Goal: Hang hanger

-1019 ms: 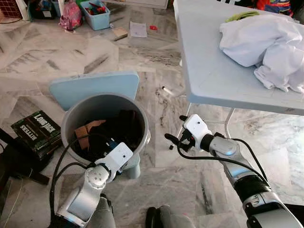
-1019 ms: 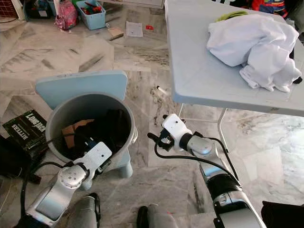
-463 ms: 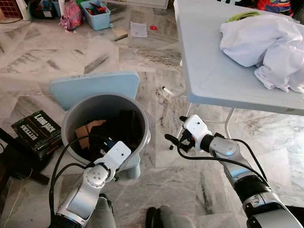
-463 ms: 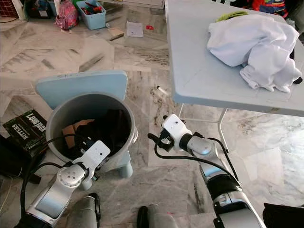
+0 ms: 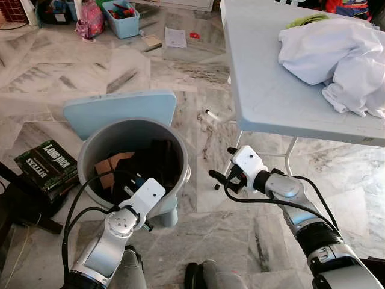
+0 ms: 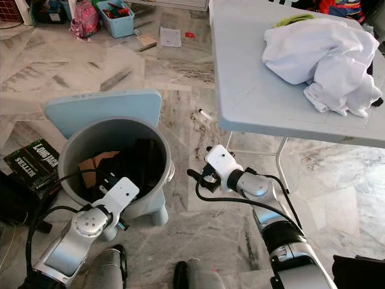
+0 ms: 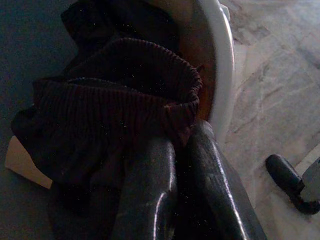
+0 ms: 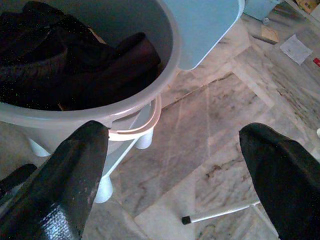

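A grey bucket (image 5: 182, 158) stands on a light blue chair, partly filled with dark clothes (image 5: 157, 158) and a brown piece. My left gripper (image 7: 182, 142) reaches down inside its near rim. Its two fingers lie close together, pinching the ribbed edge of a dark maroon garment (image 7: 115, 95). My right gripper (image 5: 221, 161) hovers to the right of the bucket, above the floor and below the table edge. It is wide open with nothing between its fingers (image 8: 75, 170).
The light blue chair's back rises behind the bucket. A grey folding table (image 5: 264, 78) at the right carries a heap of white cloth (image 5: 337, 54). A dark box (image 5: 45, 165) lies left of the bucket. A blue bin (image 5: 120, 15) and papers (image 5: 175, 37) sit farther back.
My left arm has drawn back very slightly toward me at the bucket's near rim. Its gripper has closed. The right arm holds still.
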Robot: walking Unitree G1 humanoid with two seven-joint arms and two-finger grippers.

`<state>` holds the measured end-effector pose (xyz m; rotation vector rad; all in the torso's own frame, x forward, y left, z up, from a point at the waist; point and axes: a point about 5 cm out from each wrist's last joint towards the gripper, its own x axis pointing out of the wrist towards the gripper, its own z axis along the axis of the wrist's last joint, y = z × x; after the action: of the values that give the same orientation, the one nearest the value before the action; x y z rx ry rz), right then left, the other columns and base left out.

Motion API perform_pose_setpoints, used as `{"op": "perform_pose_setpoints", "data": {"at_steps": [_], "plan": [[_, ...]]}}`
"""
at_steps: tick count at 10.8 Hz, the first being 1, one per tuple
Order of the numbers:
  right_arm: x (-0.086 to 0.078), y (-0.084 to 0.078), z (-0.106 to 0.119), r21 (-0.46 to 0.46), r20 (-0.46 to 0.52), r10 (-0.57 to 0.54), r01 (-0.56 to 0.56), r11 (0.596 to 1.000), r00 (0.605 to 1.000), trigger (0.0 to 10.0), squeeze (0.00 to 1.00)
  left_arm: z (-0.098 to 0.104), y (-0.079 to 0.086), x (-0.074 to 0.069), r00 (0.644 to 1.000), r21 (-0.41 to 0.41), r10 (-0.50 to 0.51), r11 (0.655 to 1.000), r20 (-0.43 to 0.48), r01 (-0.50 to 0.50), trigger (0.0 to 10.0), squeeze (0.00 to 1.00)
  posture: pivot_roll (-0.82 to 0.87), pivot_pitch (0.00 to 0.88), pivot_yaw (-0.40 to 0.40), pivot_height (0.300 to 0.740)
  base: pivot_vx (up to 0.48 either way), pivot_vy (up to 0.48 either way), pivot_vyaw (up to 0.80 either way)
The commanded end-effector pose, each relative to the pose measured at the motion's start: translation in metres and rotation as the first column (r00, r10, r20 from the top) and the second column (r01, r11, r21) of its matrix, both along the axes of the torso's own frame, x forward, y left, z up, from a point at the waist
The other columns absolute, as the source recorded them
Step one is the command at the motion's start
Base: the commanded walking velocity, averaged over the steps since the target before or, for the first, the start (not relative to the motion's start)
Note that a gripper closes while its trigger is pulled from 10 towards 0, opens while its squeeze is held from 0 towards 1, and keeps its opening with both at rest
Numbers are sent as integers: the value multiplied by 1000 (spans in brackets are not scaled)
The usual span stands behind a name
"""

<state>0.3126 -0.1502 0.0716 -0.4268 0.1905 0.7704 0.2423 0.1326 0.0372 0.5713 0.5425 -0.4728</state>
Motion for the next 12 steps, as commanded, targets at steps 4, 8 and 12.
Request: {"op": "perform_pose_setpoints", "data": {"at_steps": [4, 8, 12], "plan": [[2, -2, 1, 18, 12, -38, 38, 999, 999, 10000, 843, 8, 17, 9, 983, -91, 154, 985, 100, -145, 0, 0, 17, 126, -140, 740, 0, 0, 0], [9, -1, 10, 78, 86, -121, 114, 990, 989, 10000, 847, 88, 37, 36, 708, -128, 178, 984, 683, -123, 0, 0, 33, 96, -132, 740, 0, 0, 0], [13, 4, 11, 88, 110, -146, 136, 987, 983, 10000, 847, 149, 26, 50, 426, -109, 116, 993, 897, -40, 0, 0, 44, 70, -132, 740, 0, 0, 0]]}}
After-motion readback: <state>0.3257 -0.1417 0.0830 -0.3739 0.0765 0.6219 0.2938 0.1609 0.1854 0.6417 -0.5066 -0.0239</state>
